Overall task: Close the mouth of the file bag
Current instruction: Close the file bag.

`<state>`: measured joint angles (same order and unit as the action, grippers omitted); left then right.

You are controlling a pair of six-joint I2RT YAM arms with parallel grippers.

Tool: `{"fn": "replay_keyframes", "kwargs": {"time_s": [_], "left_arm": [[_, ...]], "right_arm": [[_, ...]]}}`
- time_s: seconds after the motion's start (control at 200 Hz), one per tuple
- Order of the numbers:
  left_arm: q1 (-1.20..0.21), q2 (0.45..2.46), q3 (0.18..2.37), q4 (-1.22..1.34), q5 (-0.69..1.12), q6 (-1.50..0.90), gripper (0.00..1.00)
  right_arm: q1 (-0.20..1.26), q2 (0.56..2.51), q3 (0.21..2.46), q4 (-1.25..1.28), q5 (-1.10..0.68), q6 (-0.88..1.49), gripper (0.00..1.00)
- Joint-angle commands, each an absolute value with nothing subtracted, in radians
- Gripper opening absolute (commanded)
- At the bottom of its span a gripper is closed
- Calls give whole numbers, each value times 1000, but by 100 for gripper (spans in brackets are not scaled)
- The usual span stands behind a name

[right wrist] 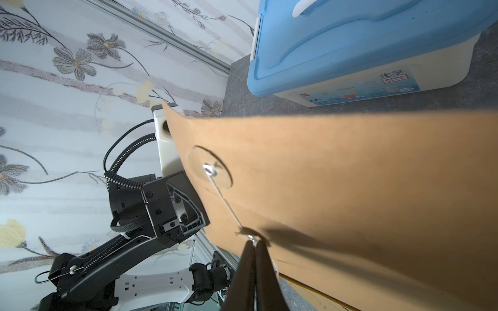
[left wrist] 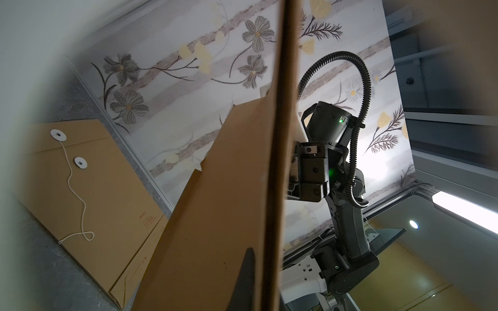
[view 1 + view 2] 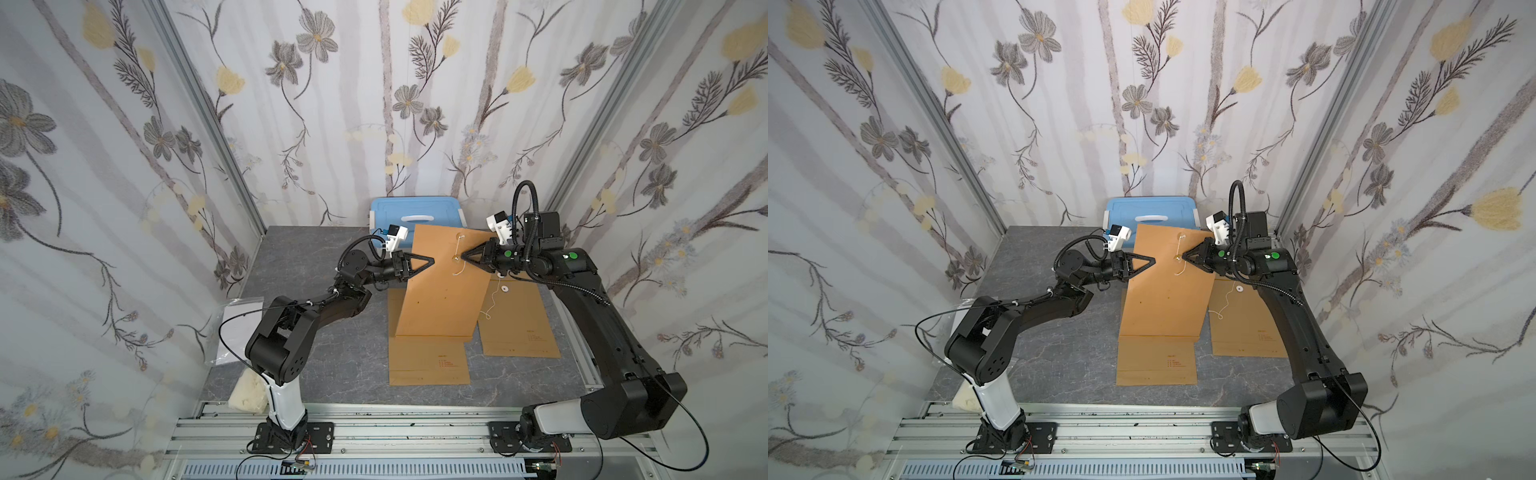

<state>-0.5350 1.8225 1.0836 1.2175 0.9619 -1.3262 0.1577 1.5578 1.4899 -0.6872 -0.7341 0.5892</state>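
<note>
Spare envelopes (image 3: 428,361) are seen flat on the table (image 3: 328,365), beneath both tools. Above them the file bag (image 3: 440,299) is held tilted, its edge pinched in the left tool (image 3: 432,261). The right tool (image 3: 464,255) is pressed together at the lower button (image 1: 251,238), where the string (image 1: 225,204) runs; a grip on it cannot be told. Beyond, a blue box (image 3: 415,212) is seen.

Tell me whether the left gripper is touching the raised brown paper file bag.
Touching. The left wrist view shows a finger flat against the raised brown paper file bag; in a top view the left gripper pinches its side edge.
</note>
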Motion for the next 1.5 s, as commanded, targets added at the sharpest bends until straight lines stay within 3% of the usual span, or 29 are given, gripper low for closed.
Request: {"fn": "replay_keyframes", "kwargs": {"time_s": [0.0,0.31,0.634,0.984,1.069,1.124,1.159,1.209,1.324,1.494], "left_arm": [[-536,1810,1092,1217,990,-1303,0],[-544,1798,1092,1180,992,-1274,0],[-544,1840,1108,1292,979,-1369,0],[-542,1816,1095,1243,969,-1325,0],[-543,1810,1095,1240,967,-1323,0],[-543,1806,1093,1234,965,-1318,0],[-542,1805,1092,1232,964,-1316,0],[-544,1804,1089,1233,961,-1315,0],[-544,1805,1088,1232,958,-1315,0],[-544,1807,1085,1237,963,-1320,0]], "right_arm": [[163,1554,1506,-662,-763,599,8],[221,1585,1531,-657,-741,610,10],[282,1635,1539,-618,-715,626,4],[269,1499,1468,-609,-616,564,7],[264,1459,1425,-622,-544,540,14],[261,1432,1391,-619,-506,535,27],[259,1413,1361,-600,-495,548,40],[256,1388,1314,-557,-492,577,47],[256,1380,1262,-490,-512,618,50],[256,1395,1262,-421,-524,656,47]]}}
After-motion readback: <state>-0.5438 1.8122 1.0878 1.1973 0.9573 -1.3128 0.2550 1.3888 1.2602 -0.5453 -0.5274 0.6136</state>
